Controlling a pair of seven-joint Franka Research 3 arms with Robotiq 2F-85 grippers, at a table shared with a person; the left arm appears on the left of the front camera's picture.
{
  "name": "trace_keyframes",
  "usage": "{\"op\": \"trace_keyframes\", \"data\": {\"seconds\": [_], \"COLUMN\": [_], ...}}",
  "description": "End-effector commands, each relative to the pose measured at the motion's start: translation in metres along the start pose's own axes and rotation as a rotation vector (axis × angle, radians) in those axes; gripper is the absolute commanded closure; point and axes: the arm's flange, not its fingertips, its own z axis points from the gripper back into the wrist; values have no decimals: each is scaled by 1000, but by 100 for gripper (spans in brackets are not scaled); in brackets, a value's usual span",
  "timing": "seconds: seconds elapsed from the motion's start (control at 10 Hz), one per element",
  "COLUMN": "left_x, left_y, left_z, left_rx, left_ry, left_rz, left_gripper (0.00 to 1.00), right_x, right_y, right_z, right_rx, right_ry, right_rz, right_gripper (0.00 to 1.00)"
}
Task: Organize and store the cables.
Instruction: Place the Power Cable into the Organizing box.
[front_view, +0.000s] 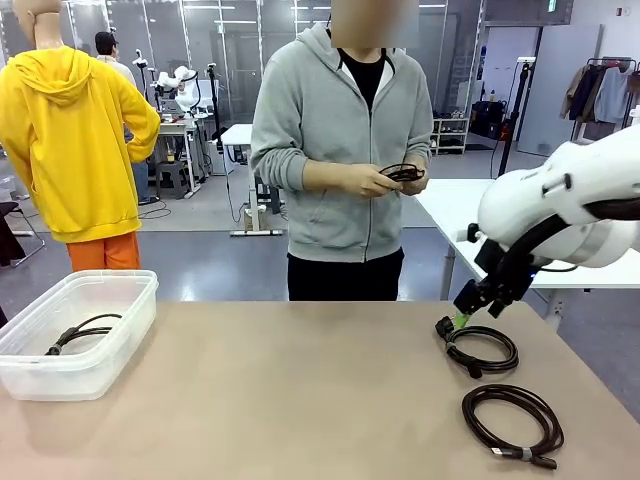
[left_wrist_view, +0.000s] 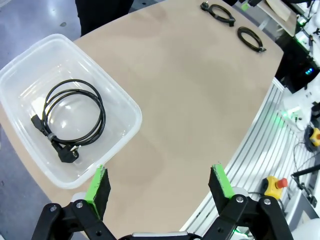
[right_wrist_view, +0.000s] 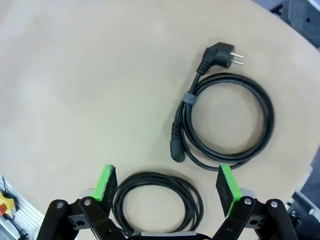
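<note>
Two coiled black cables lie on the table at the right: one just under my right gripper, the other nearer the front edge. In the right wrist view my open right gripper hovers over one coil, with a banded coil and its plug beyond it. A third cable lies in the clear plastic bin. My left gripper is open and holds nothing, above the table edge beside the bin. The person holds another coil in both hands.
The clear bin stands at the table's left. The person in a grey hoodie stands at the far side. The brown tabletop between bin and coils is bare. An emergency stop button sits below the table's edge.
</note>
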Motion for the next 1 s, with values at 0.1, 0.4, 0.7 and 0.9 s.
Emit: {"op": "trace_keyframes", "data": {"seconds": [0.1, 0.4, 0.7, 0.9], "left_x": [0, 0, 0, 0], "left_y": [-2, -2, -2, -2], "left_z": [-2, -2, -2, -2], "left_rx": [2, 2, 2, 2], "left_ry": [-22, -22, -22, -22], "left_rz": [-11, -11, -11, -11], "left_gripper": [0, 0, 0, 0], "right_x": [26, 41, 53, 58], "right_y": [3, -4, -11, -9], "right_z": [-50, -93, -110, -123], "right_rx": [-51, -45, -66, -80], "right_ry": [64, 125, 143, 167], "right_rz": [-46, -62, -97, -107], "right_gripper": [0, 0, 0, 0]}}
